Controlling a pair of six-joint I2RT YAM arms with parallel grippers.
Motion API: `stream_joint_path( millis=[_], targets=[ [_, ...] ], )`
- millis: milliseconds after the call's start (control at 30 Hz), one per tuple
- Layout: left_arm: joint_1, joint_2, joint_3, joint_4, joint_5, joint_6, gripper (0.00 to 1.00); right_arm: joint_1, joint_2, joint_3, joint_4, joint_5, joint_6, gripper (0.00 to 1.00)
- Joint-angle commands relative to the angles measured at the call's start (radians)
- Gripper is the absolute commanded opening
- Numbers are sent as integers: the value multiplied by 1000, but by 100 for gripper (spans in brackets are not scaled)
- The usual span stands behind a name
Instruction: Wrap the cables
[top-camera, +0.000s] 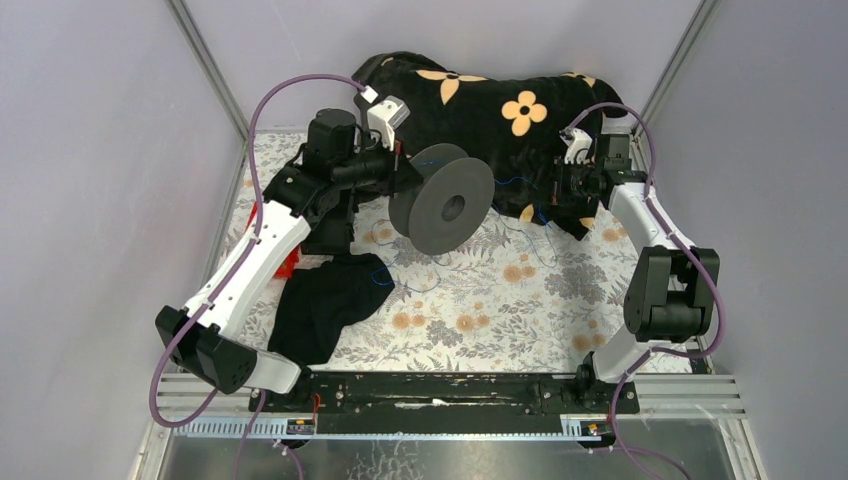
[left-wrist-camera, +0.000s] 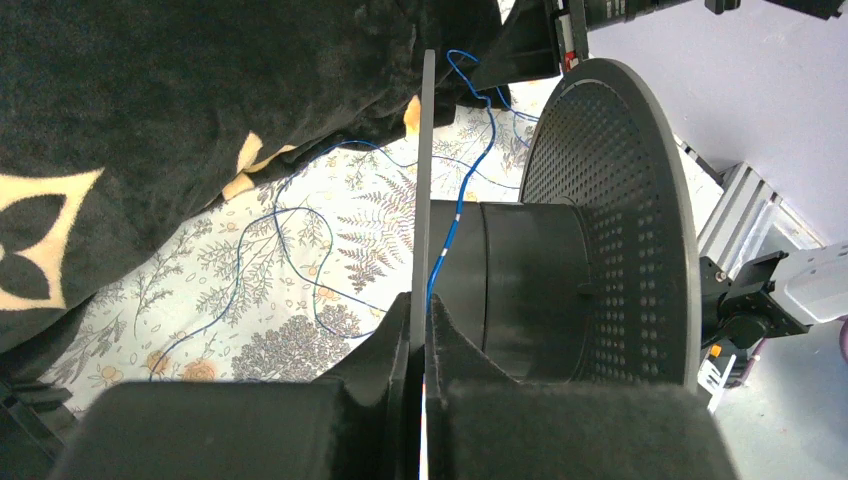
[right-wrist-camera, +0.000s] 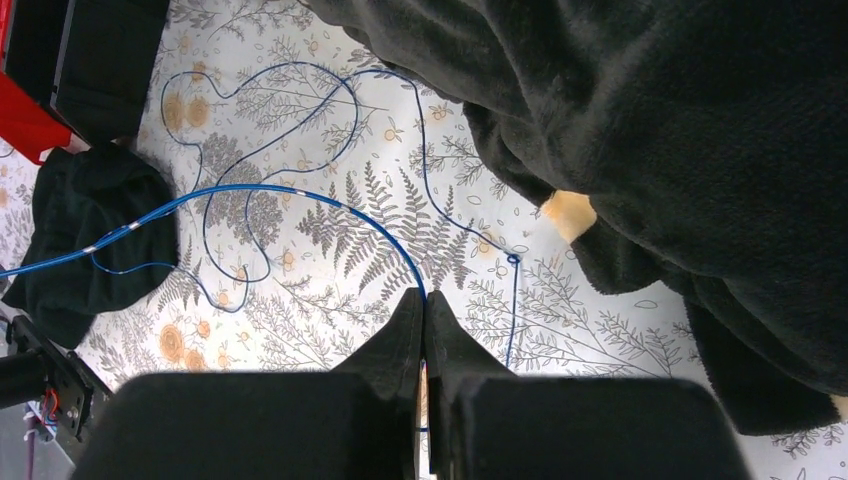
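Currently, the left hand (left-wrist-camera: 420, 310) is pinching one flange of the black disc-shaped spool (left-wrist-camera: 620, 200); the right hand (right-wrist-camera: 422, 305) is pinching the thin blue cable (right-wrist-camera: 250, 186).

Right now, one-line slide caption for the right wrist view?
Right hand shut on the blue cable, which arcs over the floral tablecloth beside a black blanket.

Matt plastic spool (top-camera: 430, 200); fluffy fleece blanket (top-camera: 490, 85); smooth blue cables (right-wrist-camera: 285, 187).

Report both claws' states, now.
Left claw: shut, clamped on a flange of the black spool.
Right claw: shut, pinching the blue cable.
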Motion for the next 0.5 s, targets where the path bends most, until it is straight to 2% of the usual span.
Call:
stream_joint_path(
  millis=[0, 233, 467],
  targets=[
    [19, -19, 61, 108, 19, -63, 0, 12, -12, -6, -11, -22, 0, 0],
    [19, 31, 102, 137, -43, -158, 0, 100, -31, -83, 2, -13, 0, 0],
    [20, 61, 127, 137, -234, -228, 0, 192, -60, -152, 56, -42, 35, 0]
  ],
)
